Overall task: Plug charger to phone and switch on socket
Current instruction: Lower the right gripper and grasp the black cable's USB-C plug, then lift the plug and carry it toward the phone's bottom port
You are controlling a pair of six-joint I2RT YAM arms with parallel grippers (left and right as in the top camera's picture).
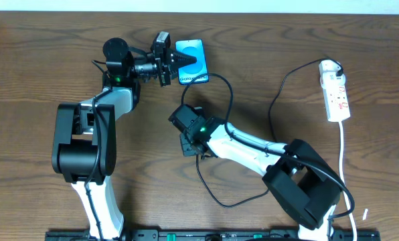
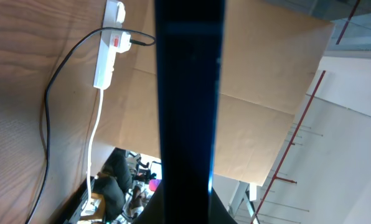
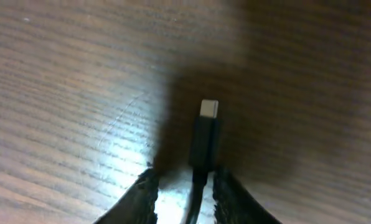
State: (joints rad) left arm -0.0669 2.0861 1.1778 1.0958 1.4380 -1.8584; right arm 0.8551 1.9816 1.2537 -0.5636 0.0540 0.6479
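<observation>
My left gripper (image 1: 167, 61) is shut on the phone (image 1: 193, 57), whose blue screen shows at the table's far middle. In the left wrist view the phone (image 2: 188, 93) is a dark edge-on band between my fingers (image 2: 188, 208). My right gripper (image 1: 187, 144) is low over the table centre. In the right wrist view its fingers (image 3: 188, 186) are closing on the charger, with the small black plug (image 3: 204, 140) and its silver tip sticking out ahead. The black cable (image 1: 229, 100) loops across the table. The white socket (image 1: 337, 94) lies at the far right, and it also shows in the left wrist view (image 2: 108, 53).
A black plug sits in the socket's far end (image 1: 333, 67). The socket's white cord (image 1: 342, 161) runs down the right side to the front edge. A slack cable loop (image 1: 216, 197) lies in front of the right arm's base (image 1: 300, 184).
</observation>
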